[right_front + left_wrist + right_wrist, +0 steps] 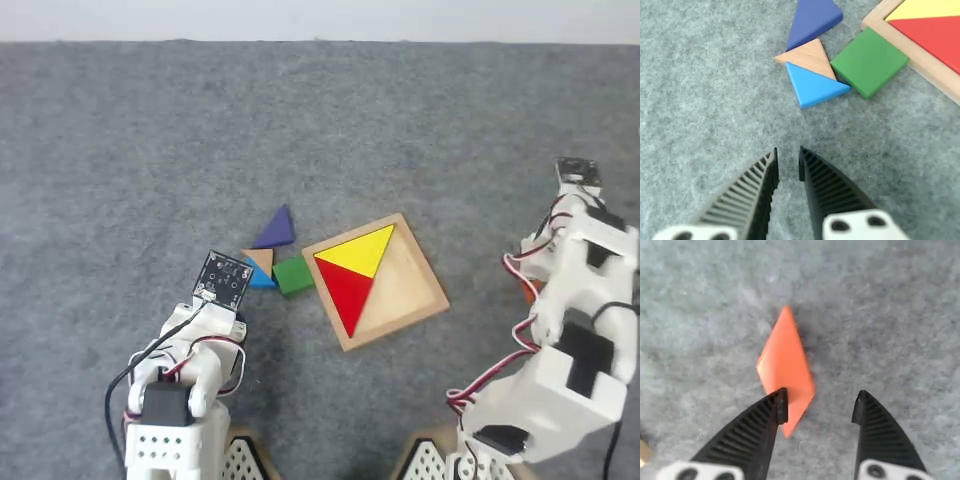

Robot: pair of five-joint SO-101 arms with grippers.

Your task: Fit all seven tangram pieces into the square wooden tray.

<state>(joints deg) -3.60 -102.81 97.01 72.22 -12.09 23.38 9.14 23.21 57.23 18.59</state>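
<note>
On open carpet (880,300) right of the wooden tray (405,285), my right claw (822,400) gapes, orange parallelogram (785,365) by one fingertip (781,404).

Mostly visible in the high view beside the left arm's circuit board (224,280): blue triangle (264,281). Nearly hidden behind the right arm (585,260), right of the tray: orange parallelogram (527,291). Overlapped at one corner by a finger (771,412) of the right gripper (820,400). Cut by the left wrist view's edge: wooden tray (920,59), yellow triangle (925,9), red triangle (940,37), purple triangle (812,20). Unidentifiable: tan scrap (644,452), cut off.
</note>
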